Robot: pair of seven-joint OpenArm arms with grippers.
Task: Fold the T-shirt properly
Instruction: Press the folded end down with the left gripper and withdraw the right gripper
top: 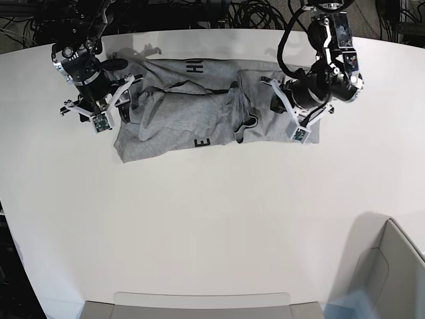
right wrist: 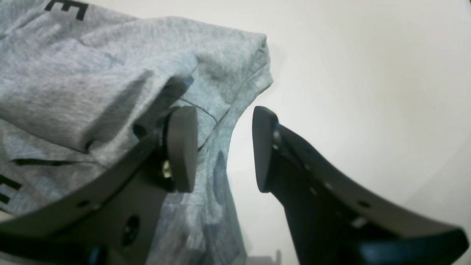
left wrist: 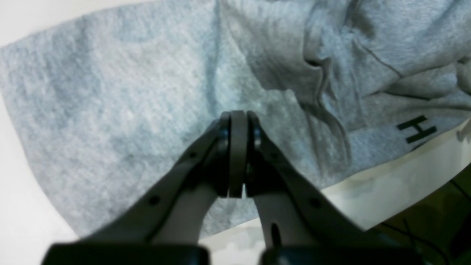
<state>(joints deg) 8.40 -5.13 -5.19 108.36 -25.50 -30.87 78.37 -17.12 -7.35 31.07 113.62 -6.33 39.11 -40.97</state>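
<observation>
The heather-grey T-shirt [top: 192, 109] lies crumpled and partly folded over itself at the far middle of the white table [top: 212, 219], with black letters showing on it. My left gripper [top: 293, 114] is at the shirt's right end. In the left wrist view its fingertips [left wrist: 238, 118] are pressed together above the grey cloth [left wrist: 110, 92], and a crease runs up from them. My right gripper [top: 114, 101] is at the shirt's left end and stands open [right wrist: 220, 151]. One finger is over a bunched sleeve [right wrist: 228, 59] and the other is over bare table.
Dark cables run along the table's far edge [top: 199, 13]. A grey bin [top: 392, 266] stands at the near right corner and a flat grey tray [top: 199, 304] at the near edge. In the left wrist view the table's edge [left wrist: 404, 184] is close beside the shirt.
</observation>
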